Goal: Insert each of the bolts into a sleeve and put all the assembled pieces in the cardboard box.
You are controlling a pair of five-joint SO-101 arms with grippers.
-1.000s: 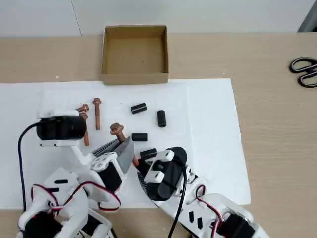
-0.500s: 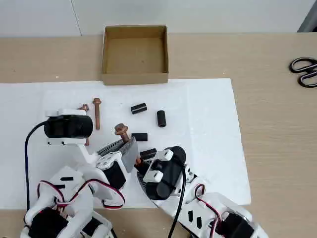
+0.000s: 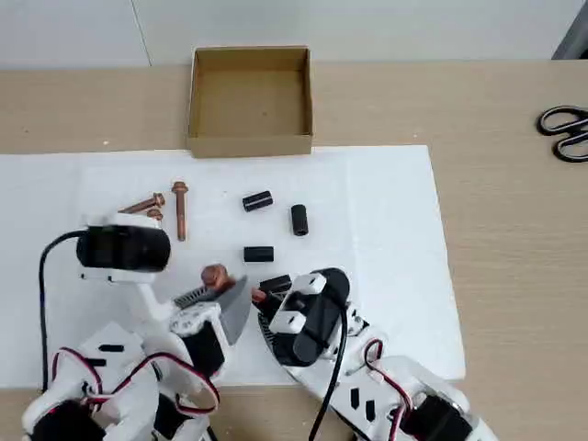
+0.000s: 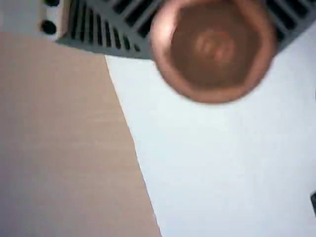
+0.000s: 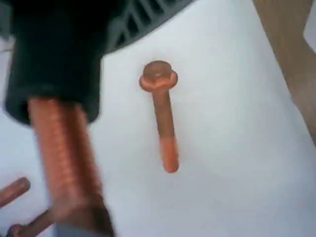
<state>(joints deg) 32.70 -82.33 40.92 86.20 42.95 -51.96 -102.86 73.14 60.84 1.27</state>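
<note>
Pale wood counter carries a white sheet (image 3: pixel 395 239), and both arms stand at the sheet's near edge.

The left claw (image 3: pixel 225 287) is clamped on a bolt (image 3: pixel 214 275) — the left wrist view has its hex head (image 4: pixel 212 49) hard against the grey ribbed finger (image 4: pixel 98 24), with the sheet's edge running slantwise beside bare wood. The right claw (image 3: pixel 268 296) is closed around a black sleeve (image 3: pixel 276 285), tip to tip with the left claw and nearly touching it. In the right wrist view the copper shank (image 5: pixel 64 153) comes out of the end of that sleeve (image 5: pixel 54 54).

Just beyond the claws lies a loose sleeve (image 3: pixel 258 254). Farther out are a second loose sleeve (image 3: pixel 257 200) and a third loose sleeve (image 3: pixel 299 219), near each other but apart. Off to the left, beside the left arm's camera, a loose bolt (image 3: pixel 180 209) lies with its head toward the far side, and two more (image 3: pixel 142 204) (image 3: pixel 154 215) lie close together next to it.

A wide stretch of sheet runs from the sleeves to the sheet's right edge. Wood follows out to the scissors (image 3: pixel 565 131), at the counter's right edge.

The cardboard box (image 3: pixel 250 145) stands open-topped at the sheet's far edge — well apart from both claws, with the loose sleeves between.
</note>
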